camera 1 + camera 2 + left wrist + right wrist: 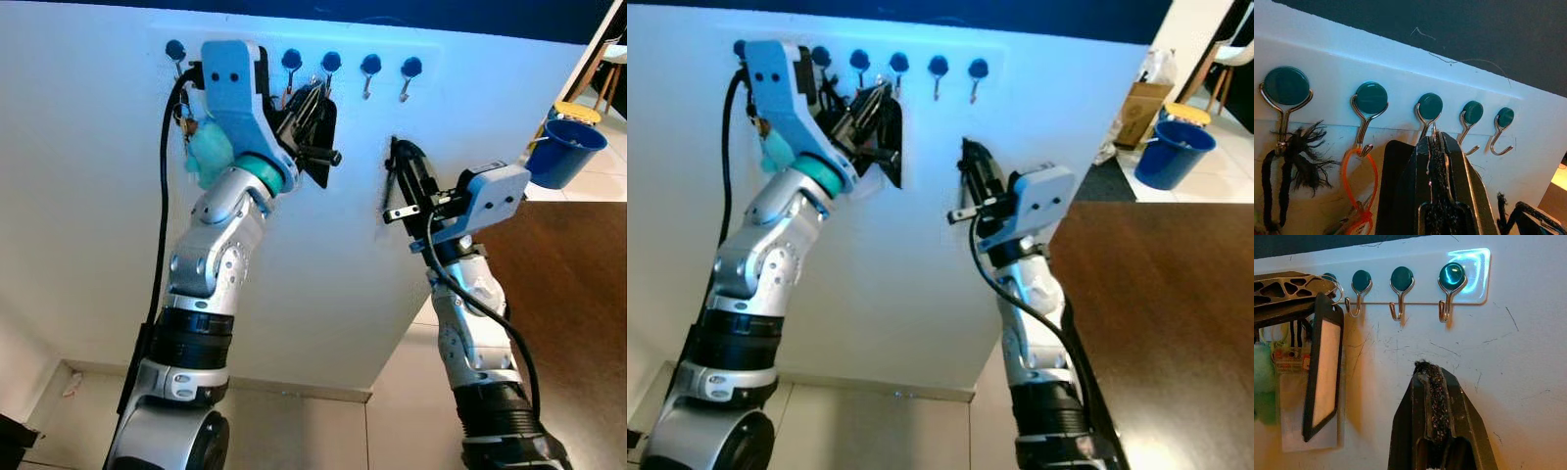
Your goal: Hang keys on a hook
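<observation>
**Left pincer holds a key ring at the third hook**

While the left pincer (1436, 161) is raised to the row of teal-capped hooks (331, 67) on the white wall (88, 196), its two black fingers are pressed together on a thin metal key ring (1433, 132), the ring sitting right at the bend of the third hook (1426, 117). Below the fingers hangs a flat black-framed tag (1325, 377) with a pale centre, seen from the right wrist view dangling against the wall. Whether the ring is already over the hook's tip cannot be told, since the fingers cover that spot.

On the first hook (1284, 95) hangs a frayed black cord (1290, 156); on the second, an orange loop (1359, 171). A pale green fluffy charm (209, 157) lies beside the left arm, partly hidden by the blue wrist housing (230, 78).

The right pincer (402, 166) is lower on the wall, clenched on nothing, its tips close to the surface under the two free hooks at the right end. A blue bucket (568, 152) stands on the floor far right.
</observation>
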Robot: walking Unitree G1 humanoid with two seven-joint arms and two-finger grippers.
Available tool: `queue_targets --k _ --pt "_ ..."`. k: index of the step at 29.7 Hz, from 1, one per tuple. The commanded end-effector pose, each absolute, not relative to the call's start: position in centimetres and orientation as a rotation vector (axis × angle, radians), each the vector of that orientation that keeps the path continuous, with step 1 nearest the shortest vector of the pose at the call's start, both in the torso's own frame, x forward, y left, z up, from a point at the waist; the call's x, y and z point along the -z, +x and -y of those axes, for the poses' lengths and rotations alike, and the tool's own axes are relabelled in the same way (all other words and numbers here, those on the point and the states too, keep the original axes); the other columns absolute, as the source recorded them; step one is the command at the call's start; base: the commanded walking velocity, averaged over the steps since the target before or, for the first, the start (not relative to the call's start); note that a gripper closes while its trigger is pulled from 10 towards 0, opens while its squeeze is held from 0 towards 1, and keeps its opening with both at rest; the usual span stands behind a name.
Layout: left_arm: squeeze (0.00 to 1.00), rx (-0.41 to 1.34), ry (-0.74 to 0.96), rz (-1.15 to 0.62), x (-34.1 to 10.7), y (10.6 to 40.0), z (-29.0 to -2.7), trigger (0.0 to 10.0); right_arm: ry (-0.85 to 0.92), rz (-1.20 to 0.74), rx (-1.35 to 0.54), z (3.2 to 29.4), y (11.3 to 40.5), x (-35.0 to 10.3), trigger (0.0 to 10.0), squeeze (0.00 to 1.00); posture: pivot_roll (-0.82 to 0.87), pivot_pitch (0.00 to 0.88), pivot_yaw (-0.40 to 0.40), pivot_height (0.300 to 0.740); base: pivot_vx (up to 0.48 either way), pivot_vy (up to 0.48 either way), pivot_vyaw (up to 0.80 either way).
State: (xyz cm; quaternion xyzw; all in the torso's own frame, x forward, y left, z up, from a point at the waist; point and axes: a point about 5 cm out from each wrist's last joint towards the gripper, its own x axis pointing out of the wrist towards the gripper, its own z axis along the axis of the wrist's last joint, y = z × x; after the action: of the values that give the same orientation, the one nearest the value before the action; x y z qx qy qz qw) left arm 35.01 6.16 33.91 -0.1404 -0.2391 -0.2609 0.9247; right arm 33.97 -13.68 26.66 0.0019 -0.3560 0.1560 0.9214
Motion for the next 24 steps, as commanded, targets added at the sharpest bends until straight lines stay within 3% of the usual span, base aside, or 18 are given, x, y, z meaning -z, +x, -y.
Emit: queue_targets --k 1,24 --pt "0.00 0.555 -0.288 0.493 -34.1 35.1 -5.7 10.0 0.001 0.716 -0.328 13.7 33.9 -26.3 10.0 0.00 0.08 0.112 0.093 0.740 0.000 0.000 0.00" --pt "0.00 0.519 -0.349 0.379 -33.0 36.8 -5.5 10.0 -0.002 0.712 -0.334 13.6 33.9 -26.2 10.0 0.00 0.07 0.100 0.094 0.740 0.000 0.000 0.00"
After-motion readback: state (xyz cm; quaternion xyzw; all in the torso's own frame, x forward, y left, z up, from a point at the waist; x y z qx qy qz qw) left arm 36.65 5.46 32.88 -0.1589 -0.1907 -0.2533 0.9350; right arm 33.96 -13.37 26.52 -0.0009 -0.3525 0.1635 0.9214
